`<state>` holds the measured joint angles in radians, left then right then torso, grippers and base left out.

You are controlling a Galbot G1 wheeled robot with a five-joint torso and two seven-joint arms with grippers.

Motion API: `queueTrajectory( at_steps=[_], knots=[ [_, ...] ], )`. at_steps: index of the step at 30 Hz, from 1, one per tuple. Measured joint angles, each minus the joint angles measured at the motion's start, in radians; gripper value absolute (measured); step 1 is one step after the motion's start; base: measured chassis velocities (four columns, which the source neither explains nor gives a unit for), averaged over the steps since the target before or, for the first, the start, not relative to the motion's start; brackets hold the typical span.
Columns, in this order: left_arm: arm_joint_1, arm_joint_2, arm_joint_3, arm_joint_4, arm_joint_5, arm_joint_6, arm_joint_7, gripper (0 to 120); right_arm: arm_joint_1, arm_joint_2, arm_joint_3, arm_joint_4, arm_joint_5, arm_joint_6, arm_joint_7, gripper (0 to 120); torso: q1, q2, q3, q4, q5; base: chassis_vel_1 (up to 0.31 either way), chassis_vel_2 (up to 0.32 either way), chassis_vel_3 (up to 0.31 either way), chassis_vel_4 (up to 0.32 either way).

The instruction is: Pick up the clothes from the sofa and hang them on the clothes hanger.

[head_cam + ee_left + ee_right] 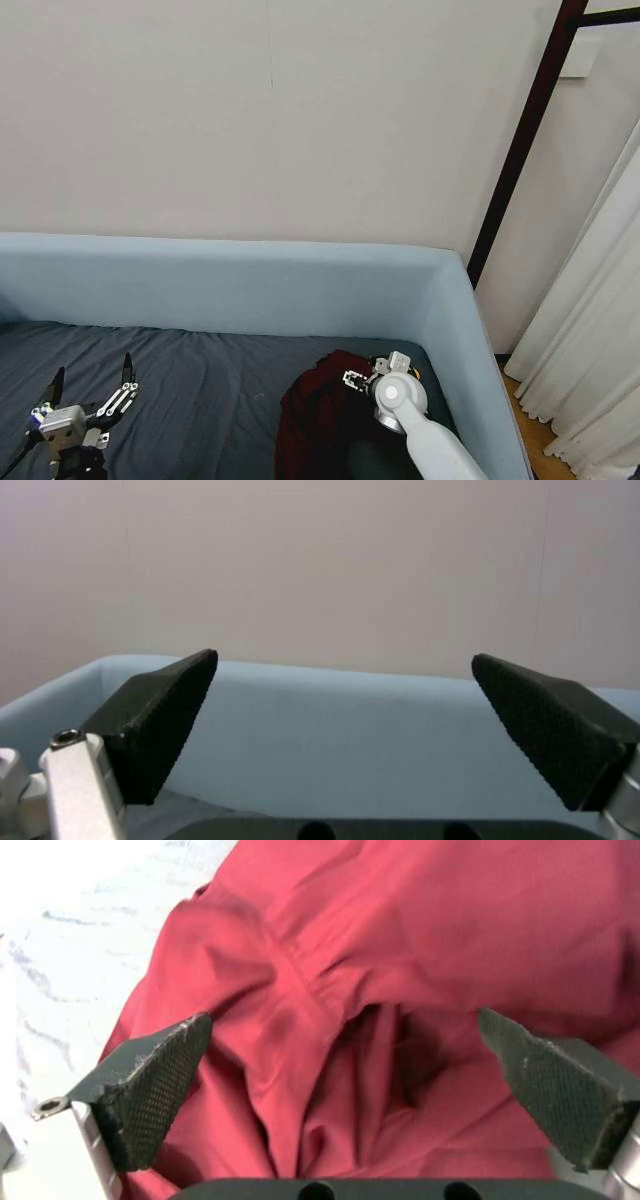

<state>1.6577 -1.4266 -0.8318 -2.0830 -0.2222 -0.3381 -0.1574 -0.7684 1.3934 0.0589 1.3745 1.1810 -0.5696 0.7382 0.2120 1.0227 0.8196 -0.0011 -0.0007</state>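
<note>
Right end effector (345, 1018), fingers spread wide, hangs just above the crumpled red garment (420, 922) lying on the sofa (250, 285) seat by its right arm. Light, limp, likely slippery cloth: pinch the bunched middle fold. Left end effector (92, 388) idles well apart, fingers splayed.

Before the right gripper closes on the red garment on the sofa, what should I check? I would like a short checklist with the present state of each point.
1. Right gripper open: ok, fingers spread wide.
2. Red garment under it: ok, a fold lies between the fingers.
3. Fingers low enough to catch the cloth: cannot tell.
4. Left gripper out of the way: ok, open, over the grey seat, apart from the garment.
</note>
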Motion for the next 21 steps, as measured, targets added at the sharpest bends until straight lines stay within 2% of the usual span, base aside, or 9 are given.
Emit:
queueTrajectory(
  at_steps=[5, 12, 17, 20, 21],
  knots=[
    [0.006, 0.002, -0.013, -0.002, -0.001, 0.0, -0.003, 100, 0.009, 0.023, -0.005, -0.026, -0.019, 0.005, -0.03, 98, 0.0, 0.0, 0.0, 0.0, -0.0002, 0.0, 0.0, 0.0, 0.0],
    [0.006, 0.008, -0.025, 0.001, -0.006, 0.0, -0.005, 100, 0.024, 0.045, -0.018, -0.059, -0.063, 0.026, -0.057, 71, 0.0, 0.0, 0.0, -0.0001, -0.0002, 0.0, 0.0, 0.0, 0.0],
    [0.002, 0.008, -0.022, 0.005, -0.006, 0.0, -0.006, 100, 0.025, 0.046, -0.023, -0.065, -0.078, 0.039, -0.065, 60, 0.0, 0.0, 0.0, -0.0001, -0.0002, 0.0, 0.0, 0.0, 0.0],
    [-0.005, 0.006, -0.013, 0.01, -0.005, 0.001, -0.006, 100, 0.027, 0.044, -0.026, -0.075, -0.1, 0.064, -0.075, 41, 0.0, 0.0, 0.0, -0.0002, 0.0, 0.0, 0.0, 0.0, 0.0],
    [-0.005, 0.006, -0.013, 0.01, -0.005, 0.001, -0.006, 100, 0.027, 0.044, -0.026, -0.075, -0.1, 0.064, -0.075, 41, 0.0, 0.0, 0.0, -0.0002, 0.0, 0.0, 0.0, 0.0, 0.0]
  ],
)
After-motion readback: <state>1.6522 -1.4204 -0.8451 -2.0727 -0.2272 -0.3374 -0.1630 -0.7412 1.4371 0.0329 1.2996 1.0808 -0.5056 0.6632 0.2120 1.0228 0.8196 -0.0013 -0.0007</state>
